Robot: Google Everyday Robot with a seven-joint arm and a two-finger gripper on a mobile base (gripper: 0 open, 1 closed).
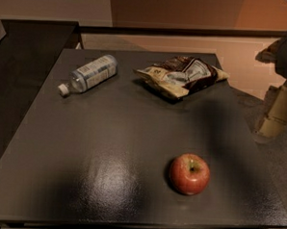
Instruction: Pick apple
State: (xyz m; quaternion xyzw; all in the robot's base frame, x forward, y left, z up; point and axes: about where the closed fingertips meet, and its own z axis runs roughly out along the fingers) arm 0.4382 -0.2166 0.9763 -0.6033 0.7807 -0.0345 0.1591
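— Where is the apple (189,174)?
— At five o'clock on the dark counter (108,134), stem dimple up.
— And the claw (274,116)?
— Beyond the counter's edge at three o'clock, spread wide. Farther back, a crumpled snack bag (181,76) lies at one o'clock and a water bottle (89,73) lies on its side at eleven.

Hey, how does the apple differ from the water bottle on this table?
The apple is round and red; the bottle is long and clear with a white cap. The apple sits stem dimple up near the front edge; the bottle lies on its side at the back left. Both rest on the dark table, untouched; the gripper is beyond its right edge.
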